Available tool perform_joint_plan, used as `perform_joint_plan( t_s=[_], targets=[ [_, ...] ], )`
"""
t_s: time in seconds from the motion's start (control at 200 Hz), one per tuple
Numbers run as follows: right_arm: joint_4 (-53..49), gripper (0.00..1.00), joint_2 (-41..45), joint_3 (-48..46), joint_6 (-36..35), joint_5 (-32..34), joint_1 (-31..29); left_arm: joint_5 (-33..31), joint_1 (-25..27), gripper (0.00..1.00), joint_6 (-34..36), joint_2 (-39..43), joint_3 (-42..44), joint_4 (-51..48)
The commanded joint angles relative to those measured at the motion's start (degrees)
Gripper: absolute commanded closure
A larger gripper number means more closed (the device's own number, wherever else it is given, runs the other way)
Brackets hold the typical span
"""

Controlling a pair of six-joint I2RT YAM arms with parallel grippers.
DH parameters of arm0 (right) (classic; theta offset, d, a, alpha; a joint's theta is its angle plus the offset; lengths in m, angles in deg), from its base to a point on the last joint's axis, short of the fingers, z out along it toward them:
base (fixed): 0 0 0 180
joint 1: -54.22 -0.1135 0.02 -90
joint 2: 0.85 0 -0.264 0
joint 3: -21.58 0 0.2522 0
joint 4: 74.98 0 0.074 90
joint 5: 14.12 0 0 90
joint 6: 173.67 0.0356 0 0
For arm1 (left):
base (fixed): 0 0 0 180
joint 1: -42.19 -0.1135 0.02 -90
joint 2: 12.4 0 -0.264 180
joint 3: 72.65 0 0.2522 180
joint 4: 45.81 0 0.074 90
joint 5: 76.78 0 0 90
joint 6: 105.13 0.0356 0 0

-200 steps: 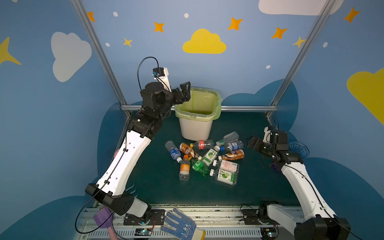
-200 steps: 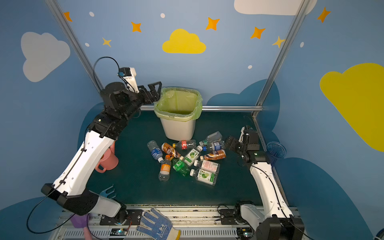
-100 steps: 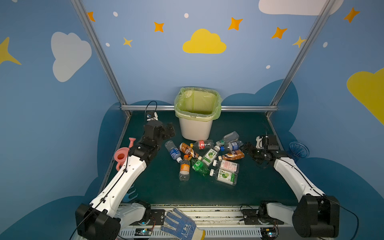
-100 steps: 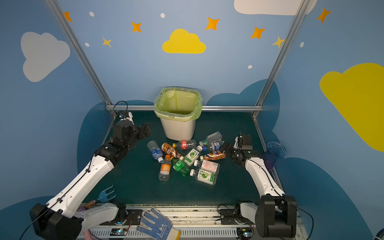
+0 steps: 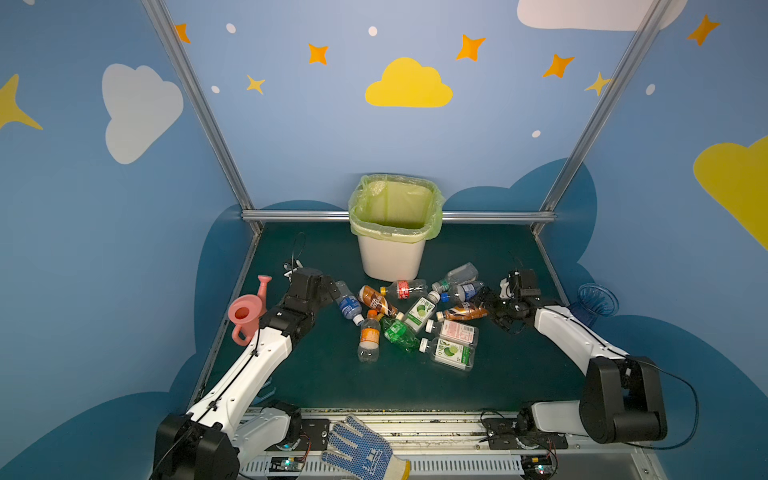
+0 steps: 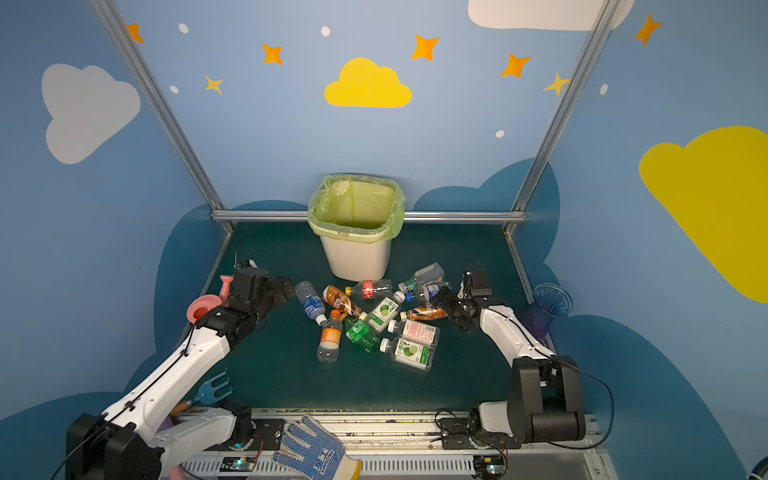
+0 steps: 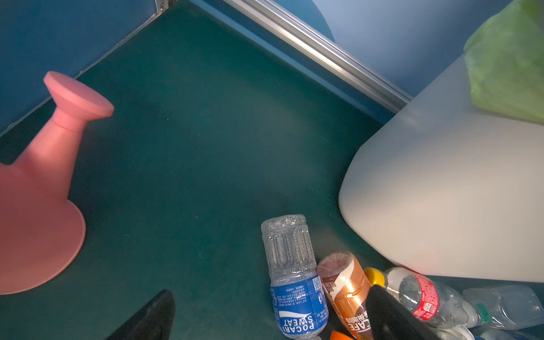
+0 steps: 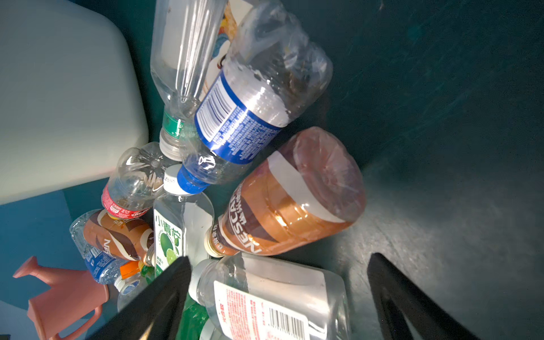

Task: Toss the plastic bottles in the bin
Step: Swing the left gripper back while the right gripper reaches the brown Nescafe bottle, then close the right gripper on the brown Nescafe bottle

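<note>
Left gripper lowered to bottles, Pocari label legible from left wrist

pocari sweat on blue-label bottle, nescafe on brown bottle

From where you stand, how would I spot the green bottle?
Find the white bin at the back. The green bottle lies in the heap before it, beside the orange-labelled one. It alone is green plastic; the others are clear or brown.
</note>
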Motion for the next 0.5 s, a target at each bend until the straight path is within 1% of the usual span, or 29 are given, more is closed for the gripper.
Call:
perform_joint_plan(
  t_s=[0.0, 0.235, 0.496],
  targets=[
    [2.2, 0.11, -2.0, -0.5, 2.6, -0.2, -0.6, 0.1, -0.3, 0.0, -2.4, -0.7, 0.0, -0.5],
    [2.7, 0.16, -6.6, 0.8, 3.8, 0.7, -1.1, 0.2, -0.6, 0.0, -3.4, -1.5, 0.0, -1.3],
    [6.1, 0.16, -9.8, 0.4, 6.8, 2.5, -1.4, -0.3, -0.9, 0.0, -2.7, -1.1, 0.0, -1.7]
  ],
)
